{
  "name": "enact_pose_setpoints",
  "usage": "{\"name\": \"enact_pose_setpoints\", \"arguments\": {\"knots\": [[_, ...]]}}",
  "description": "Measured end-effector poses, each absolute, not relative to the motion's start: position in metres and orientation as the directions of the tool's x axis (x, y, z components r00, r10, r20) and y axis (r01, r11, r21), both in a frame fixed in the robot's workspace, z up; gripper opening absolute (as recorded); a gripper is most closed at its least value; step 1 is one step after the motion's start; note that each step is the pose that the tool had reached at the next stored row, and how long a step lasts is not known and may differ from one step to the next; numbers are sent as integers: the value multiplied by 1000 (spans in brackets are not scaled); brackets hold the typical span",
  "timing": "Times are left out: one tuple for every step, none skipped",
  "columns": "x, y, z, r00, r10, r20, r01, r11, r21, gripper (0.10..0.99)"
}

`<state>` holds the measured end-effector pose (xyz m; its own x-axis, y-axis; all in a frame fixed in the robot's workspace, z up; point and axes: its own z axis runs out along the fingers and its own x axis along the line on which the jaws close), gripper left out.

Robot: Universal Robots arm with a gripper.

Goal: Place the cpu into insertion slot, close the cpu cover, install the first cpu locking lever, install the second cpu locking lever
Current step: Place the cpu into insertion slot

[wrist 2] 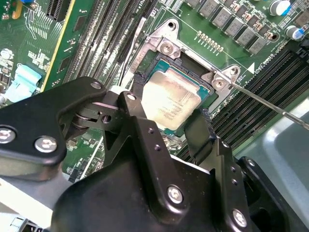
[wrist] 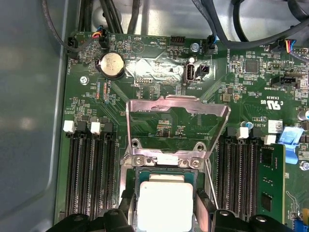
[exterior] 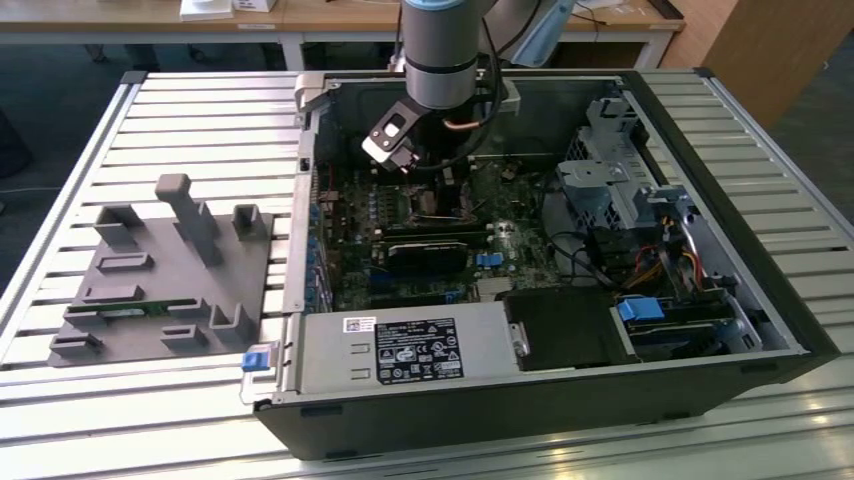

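At the exterior view's left a grey fixture (exterior: 160, 270) lies on the slatted table (exterior: 80, 130), well apart from the arm (exterior: 441, 50), with bare slats all round it. Next comes the open case (exterior: 310, 150). Its left wall stands just beside the arm, which reaches down over the board (exterior: 400, 285). Further right, the drive cage (exterior: 607, 175) hems the board in.

In the second wrist view the gripper (wrist 2: 169, 118) has its jaws open astride the cpu (wrist 2: 171, 99), with one black finger (wrist 2: 137, 116) beside each of two opposite edges. The cpu lies flat within the slot (wrist 2: 147, 72), whose dark frame shows as a thin margin round the chip (tightest at the fingers). A thin lever (wrist 2: 270, 105) runs off past the slot's corner, apart from the gripper.

In the first wrist view the cover (wrist: 164, 102) stands swung up on its hinge, clear of the cpu. Memory slots (wrist: 89, 174) flank the slot closely on both sides.
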<state>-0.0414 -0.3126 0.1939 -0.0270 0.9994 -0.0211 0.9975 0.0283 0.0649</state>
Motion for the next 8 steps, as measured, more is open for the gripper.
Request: {"name": "enact_pose_setpoints", "arguments": {"knots": [[-41, -313, 194, -27, 999, -21, 997, 28, 65, 616], [-41, -313, 194, -27, 999, -21, 997, 28, 65, 616], [-41, -313, 194, -27, 999, -21, 997, 28, 65, 616], [-41, -313, 194, -27, 999, -21, 998, 28, 65, 616], [-41, -313, 195, -27, 999, -21, 998, 28, 65, 616], [-41, -313, 196, -27, 999, -21, 997, 28, 65, 616], [-41, -313, 199, -27, 999, -21, 997, 28, 65, 616], [-41, -313, 201, -27, 999, -21, 998, 28, 65, 616]]}}
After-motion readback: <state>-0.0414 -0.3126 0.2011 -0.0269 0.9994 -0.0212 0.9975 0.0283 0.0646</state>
